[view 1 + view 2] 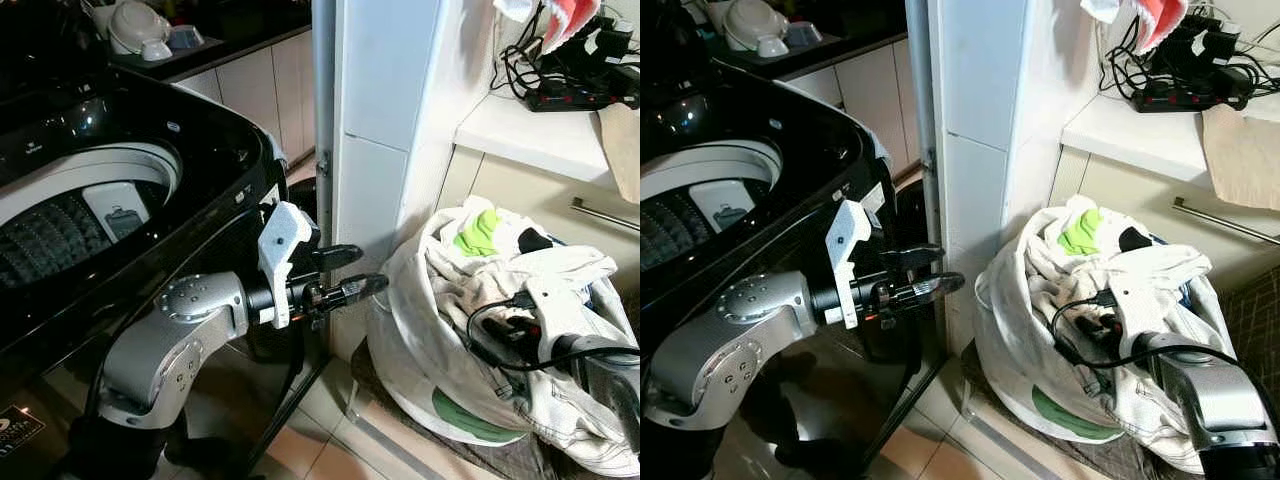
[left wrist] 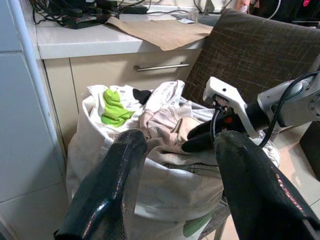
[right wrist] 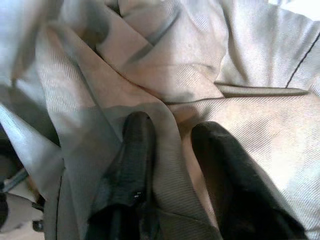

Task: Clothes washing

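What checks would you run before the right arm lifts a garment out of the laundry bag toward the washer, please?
1. Right gripper down in the laundry pile: ok.
2. A fold of beige cloth lies between its fingers: ok.
3. Grip firmly closed on that fold: no.
4. Washer lid open, drum exposed: ok.
5. Left gripper open, held in the gap between washer and bag: ok.
6. Right arm's black cable free of the cloth: cannot tell.
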Robot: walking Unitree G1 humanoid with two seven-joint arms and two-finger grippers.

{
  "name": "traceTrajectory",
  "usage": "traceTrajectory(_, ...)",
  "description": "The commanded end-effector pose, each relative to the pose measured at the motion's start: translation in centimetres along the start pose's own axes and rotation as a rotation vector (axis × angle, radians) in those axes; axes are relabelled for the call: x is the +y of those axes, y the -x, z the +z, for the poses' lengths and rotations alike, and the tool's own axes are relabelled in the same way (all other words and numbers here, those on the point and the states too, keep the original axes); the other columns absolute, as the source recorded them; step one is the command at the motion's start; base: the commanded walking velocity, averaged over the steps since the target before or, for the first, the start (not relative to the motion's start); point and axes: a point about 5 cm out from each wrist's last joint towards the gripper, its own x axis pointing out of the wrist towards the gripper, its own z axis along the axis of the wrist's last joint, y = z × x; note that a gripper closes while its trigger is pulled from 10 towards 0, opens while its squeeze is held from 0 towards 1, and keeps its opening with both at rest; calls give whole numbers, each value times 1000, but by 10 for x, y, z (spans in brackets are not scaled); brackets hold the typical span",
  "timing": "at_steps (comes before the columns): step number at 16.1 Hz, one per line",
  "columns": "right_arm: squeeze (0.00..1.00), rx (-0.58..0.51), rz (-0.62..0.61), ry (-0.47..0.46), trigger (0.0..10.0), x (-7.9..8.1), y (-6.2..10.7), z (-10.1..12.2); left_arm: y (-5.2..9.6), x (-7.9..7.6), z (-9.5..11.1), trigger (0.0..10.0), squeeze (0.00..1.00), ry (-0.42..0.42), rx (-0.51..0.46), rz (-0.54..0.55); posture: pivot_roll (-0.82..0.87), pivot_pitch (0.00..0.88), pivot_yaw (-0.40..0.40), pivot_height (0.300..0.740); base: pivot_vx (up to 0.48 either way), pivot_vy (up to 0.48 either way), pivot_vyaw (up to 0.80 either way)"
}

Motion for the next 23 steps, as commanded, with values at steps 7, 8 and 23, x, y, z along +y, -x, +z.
traceTrajectory(7, 0, -252, 125, -191, 0, -5, 25, 37, -2, 5, 3, 10000, 0, -50, -6, 57, -100, 0, 48, 740, 0, 0, 0)
traceTrajectory(8, 0, -353, 197, -186, 0, -2, 38, 53, -4, 8, 7, 10000, 0, -60, -32, 87, -100, 0, 48, 740, 0, 0, 0)
traceTrajectory(23, 1000, -257, 46, 47, 10000, -4, 34, 64, -11, 5, 2, 10000, 0, -128, -7, 83, -101, 0, 34, 740, 0, 0, 0)
